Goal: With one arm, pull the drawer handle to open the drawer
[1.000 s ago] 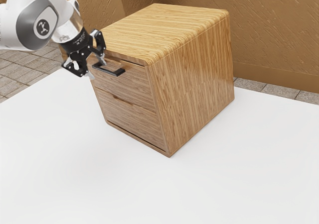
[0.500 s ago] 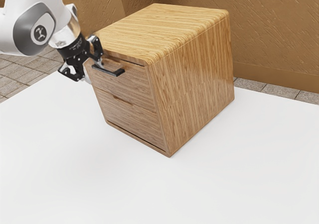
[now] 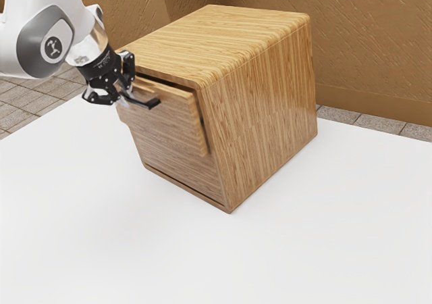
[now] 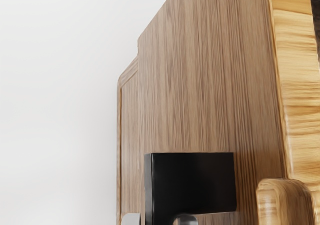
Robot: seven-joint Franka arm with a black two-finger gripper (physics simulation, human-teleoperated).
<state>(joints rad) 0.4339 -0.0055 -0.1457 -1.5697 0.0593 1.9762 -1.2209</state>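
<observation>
Far left of the exterior view: white jointed arm [image 3: 46, 35] reaches in from the upper corner, wrist angled down toward the cabinet face.

Next: black two-finger gripper [image 3: 125, 96], fingers pressed onto the black bar handle [image 3: 144, 103] at the bar's end nearer the arm, not at its middle. In the wrist view the black bar handle [image 4: 190, 185] sits right under the hand, against the wood grain.

Then: top wooden drawer [image 3: 165, 121], front standing proud of the carcass with a dark gap above it. Partly open, well short of full travel by my reading. The lower drawer [image 3: 177, 161] sits flush.

Right: light-oak wooden cabinet [image 3: 260, 108], resting on the white table [image 3: 202, 257], brown plastered wall [image 3: 364, 34] behind.

Risks for you:
- An off-centre grip puts a twist on the drawer, which could rack and bind on its runners.
- If it binds and you pull on, the cabinet may slide or tip toward the arm, since nothing visibly anchors it.
- A pull that arcs sideways could peel the fingers off the bar's end.
</observation>
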